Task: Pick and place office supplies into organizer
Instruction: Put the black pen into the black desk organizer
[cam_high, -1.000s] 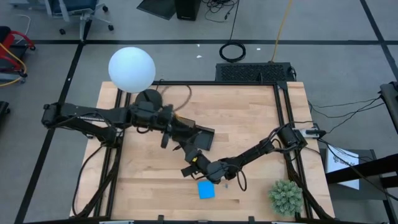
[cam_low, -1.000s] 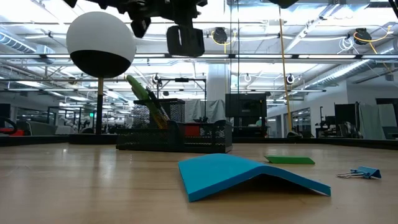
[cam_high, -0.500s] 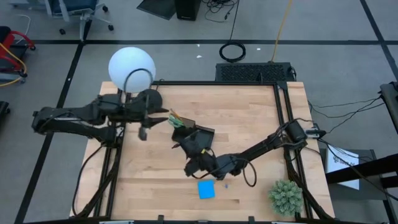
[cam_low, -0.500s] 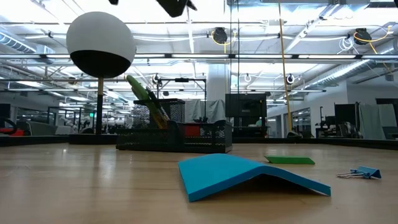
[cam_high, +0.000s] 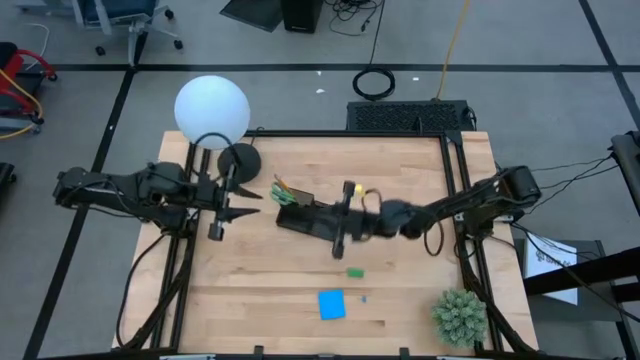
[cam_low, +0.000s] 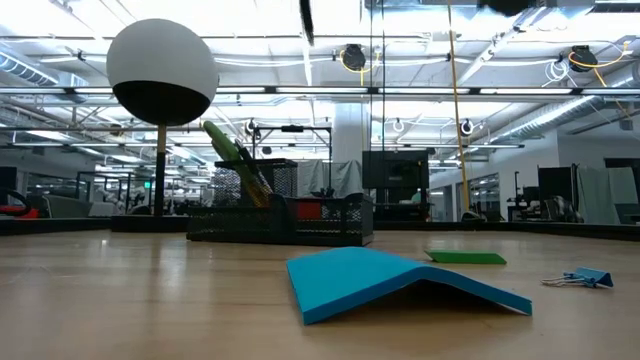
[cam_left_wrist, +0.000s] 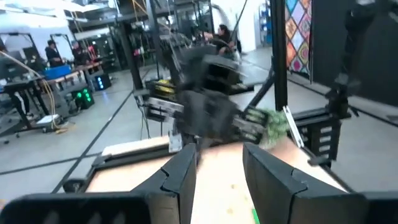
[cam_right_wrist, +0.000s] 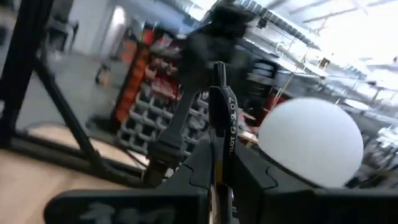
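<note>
High view: overhead, straight down on the whole table (cam_high: 400, 180), far enough back to take in both arms; low view: at tabletop height, level across the wood into the room, very near the blue sticky-note pad (cam_low: 395, 281), with the organizer (cam_low: 280, 217) behind it. Both views share that pad, the organizer and the white lamp globe (cam_high: 211, 110). Each wrist view sits just behind its own jaws and looks forward between them; beyond the right jaws stands the globe.
</note>
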